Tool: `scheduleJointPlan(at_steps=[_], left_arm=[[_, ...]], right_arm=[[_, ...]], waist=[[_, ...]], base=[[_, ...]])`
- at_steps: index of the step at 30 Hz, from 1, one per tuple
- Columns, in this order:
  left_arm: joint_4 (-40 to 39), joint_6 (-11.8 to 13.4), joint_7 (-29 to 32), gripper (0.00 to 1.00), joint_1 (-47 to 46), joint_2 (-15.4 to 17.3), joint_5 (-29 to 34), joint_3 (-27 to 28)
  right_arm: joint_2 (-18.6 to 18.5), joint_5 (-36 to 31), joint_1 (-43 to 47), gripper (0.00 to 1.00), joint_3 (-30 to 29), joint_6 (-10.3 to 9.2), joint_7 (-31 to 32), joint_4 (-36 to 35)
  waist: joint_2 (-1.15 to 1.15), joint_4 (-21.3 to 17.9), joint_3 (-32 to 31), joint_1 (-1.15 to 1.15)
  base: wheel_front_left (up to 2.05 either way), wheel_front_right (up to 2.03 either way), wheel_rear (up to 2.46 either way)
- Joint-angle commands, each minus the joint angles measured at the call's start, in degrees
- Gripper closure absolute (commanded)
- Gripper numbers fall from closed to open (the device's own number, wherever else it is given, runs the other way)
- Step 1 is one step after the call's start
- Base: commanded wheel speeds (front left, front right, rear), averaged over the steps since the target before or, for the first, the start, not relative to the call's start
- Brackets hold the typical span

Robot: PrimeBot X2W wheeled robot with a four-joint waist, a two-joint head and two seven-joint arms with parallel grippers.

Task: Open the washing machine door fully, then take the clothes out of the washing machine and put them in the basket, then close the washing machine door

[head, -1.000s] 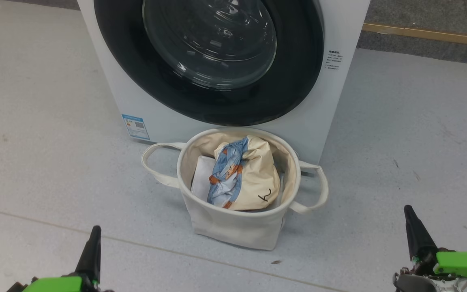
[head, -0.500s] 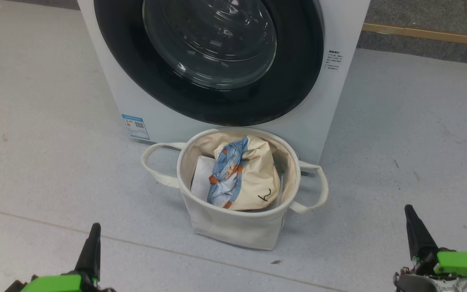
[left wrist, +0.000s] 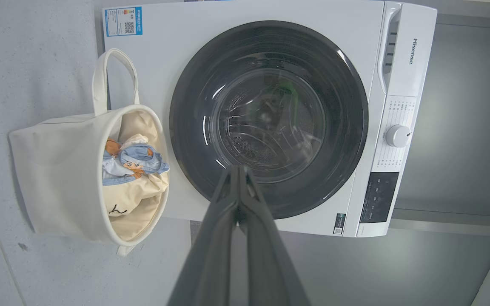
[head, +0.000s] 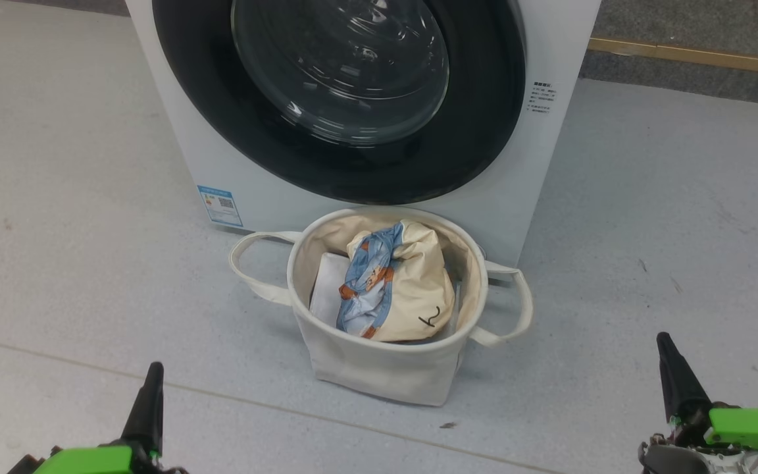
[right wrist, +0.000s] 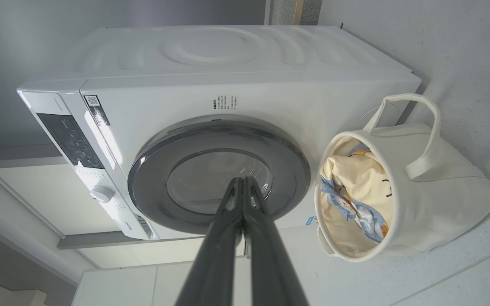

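The white washing machine (head: 537,164) stands ahead with its black-rimmed round door (head: 478,125) flush against the front, closed. Directly before it sits the off-white canvas basket (head: 379,368), holding the clothes (head: 412,283): a cream garment with a light blue printed one tucked beside it. My left gripper (head: 153,368) is low at the left, shut and empty, well short of the basket. Low at the right, my right gripper (head: 664,341) is likewise shut and empty. In the left wrist view the door (left wrist: 347,106) and basket (left wrist: 58,170) show beyond the touching fingers (left wrist: 228,212). The right wrist view shows the door (right wrist: 151,170) and basket (right wrist: 440,204).
A flat white folded sheet (head: 329,283) lies under the clothes in the basket. Grey floor (head: 76,263) spreads on both sides of the machine. A wooden strip (head: 695,56) runs along the far right. The machine's dial (left wrist: 398,136) and control panel (left wrist: 379,197) are on its upper front.
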Motion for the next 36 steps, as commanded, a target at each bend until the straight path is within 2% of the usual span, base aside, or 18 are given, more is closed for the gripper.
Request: scheduleJointPlan(at_steps=[1, 36], left_arm=[[-1.5, -0.4, 0.5, 1.00, -2.5, 0.3, -0.2, 2.0], [-1.5, -0.4, 0.5, 1.00, -2.5, 0.3, -0.2, 1.9]], right_arm=[[-0.3, 0.3, -2.4, 1.00, 1.1, 0.01, 0.4, -2.1], [-0.3, 0.3, -2.4, 1.00, 1.1, 0.01, 0.4, -2.1]], waist=[[0.00, 0.0, 0.0, 0.00], [0.00, 0.0, 0.0, 0.00]], base=[[0.00, 0.00, 0.00], [0.00, 0.00, 0.00]])
